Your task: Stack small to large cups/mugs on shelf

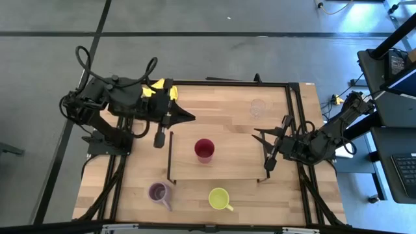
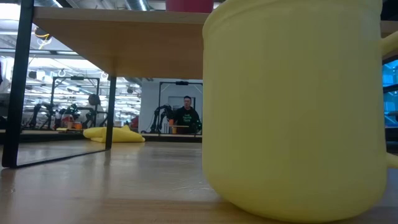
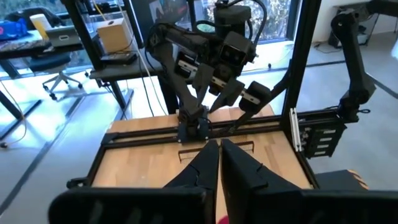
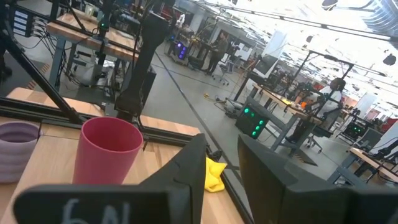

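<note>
**A:** Since everyone keeps asking how those cups would handle, here's what I got from this moment. The red cup point(image 1: 204, 149) stood upright on the shelf point(image 1: 227, 170), alone there. The left gripper point(image 1: 159, 138) hung just beside the shelf's end with its jaws pinched together on nothing; the red cup was off to one side of them, near but not touching. The right gripper point(image 1: 272, 158) sat at the opposite end of the shelf with its jaws part open and empty, the red cup out ahead of them.

**B:** And the other three?

**A:** All on the counter point(image 1: 214, 107), none on the shelf yet. The purple mug point(image 1: 158, 192) and the yellow-green mug point(image 1: 219, 198) were beyond the shelf's long edge, well clear of both sets of jaws. The clear glass point(image 1: 258, 106) was near the right gripper, behind its jaws.

**B:** Grip advice?

**A:** My guess: the red cup is light, rigid plastic, smooth and tapered, so pinch the rim wall, one jaw inside. The glass looked slick and breakable; go gently, over the rim. For the mugs, take the rim opposite the handle, since the handles look too small to trust.
</note>
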Robot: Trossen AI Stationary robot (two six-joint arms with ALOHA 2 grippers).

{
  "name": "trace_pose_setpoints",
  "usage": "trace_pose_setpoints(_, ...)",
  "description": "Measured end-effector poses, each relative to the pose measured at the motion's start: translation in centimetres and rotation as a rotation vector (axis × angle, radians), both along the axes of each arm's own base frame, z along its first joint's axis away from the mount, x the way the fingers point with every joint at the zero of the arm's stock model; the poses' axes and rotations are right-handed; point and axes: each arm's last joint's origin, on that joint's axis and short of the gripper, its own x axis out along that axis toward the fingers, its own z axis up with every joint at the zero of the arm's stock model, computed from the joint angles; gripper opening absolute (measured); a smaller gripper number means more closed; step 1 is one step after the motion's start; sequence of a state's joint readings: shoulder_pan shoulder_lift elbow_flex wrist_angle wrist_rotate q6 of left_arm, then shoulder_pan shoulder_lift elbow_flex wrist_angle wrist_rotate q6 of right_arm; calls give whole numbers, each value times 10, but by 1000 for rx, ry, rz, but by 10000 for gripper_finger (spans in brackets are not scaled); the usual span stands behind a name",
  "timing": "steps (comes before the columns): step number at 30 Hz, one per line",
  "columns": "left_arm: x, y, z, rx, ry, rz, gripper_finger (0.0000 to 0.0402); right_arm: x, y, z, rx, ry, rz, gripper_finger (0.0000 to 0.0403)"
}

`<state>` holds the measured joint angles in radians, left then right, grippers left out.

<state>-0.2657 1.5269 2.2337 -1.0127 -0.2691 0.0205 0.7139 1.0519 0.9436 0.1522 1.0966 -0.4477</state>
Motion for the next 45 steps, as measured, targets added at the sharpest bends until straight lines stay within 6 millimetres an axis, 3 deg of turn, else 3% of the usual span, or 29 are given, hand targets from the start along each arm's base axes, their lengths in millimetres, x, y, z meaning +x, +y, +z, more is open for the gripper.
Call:
trace_pose_setpoints(21,-1,-2,1,-45,-9,3,10,0,0,0,-1,1,0,96)
trace_pose_setpoints(22,-1,-2,1,-46,-11,2,12,0,0,-1,-43,21,1,96)
trace_pose_setpoints(26,2,-3,0,-75,-5,15,17,4,-4,1,-502,184,5,96)
trace_pose_setpoints(29,2,-5,-2,-90,10,14,18,5,-7,3,-583,209,-19,96)
trace_pose_setpoints(33,1,-5,-2,-93,9,12,12,6,-7,3,-429,150,-17,96)
trace_pose_setpoints(35,1,-5,-2,-105,9,18,10,8,-8,8,-443,101,21,96)
trace_pose_setpoints(39,1,-5,-2,-111,15,28,11,1,-16,53,39,-432,240,96)
trace_pose_setpoints(42,1,-5,-3,-108,19,40,14,-11,-25,78,245,-672,310,96)
trace_pose_setpoints(45,0,-4,-4,-97,32,59,15,-28,-27,99,440,-854,488,95)
